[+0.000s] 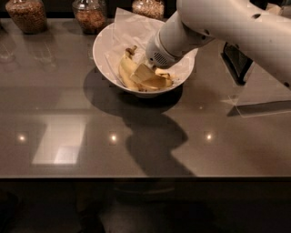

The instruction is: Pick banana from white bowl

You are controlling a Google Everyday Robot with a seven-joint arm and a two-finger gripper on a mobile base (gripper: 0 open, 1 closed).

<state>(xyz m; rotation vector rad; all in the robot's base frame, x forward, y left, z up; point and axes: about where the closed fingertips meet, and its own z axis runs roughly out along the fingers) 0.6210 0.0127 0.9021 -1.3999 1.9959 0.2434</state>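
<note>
The white bowl [109, 50], wide and lined with crumpled white paper, stands at the back middle of the dark table. A yellow banana [129, 73] with a brown stem lies in it, curving along the near side. My gripper [146, 69] reaches down into the bowl from the right, right at the banana's middle. The thick white wrist [170, 43] covers most of the gripper and the bowl's right half.
Three glass jars of brown grains stand along the back edge: two at the left [26, 14] and one behind the bowl [90, 16]. A dark object [236, 61] and a clear sheet [261, 107] lie at the right.
</note>
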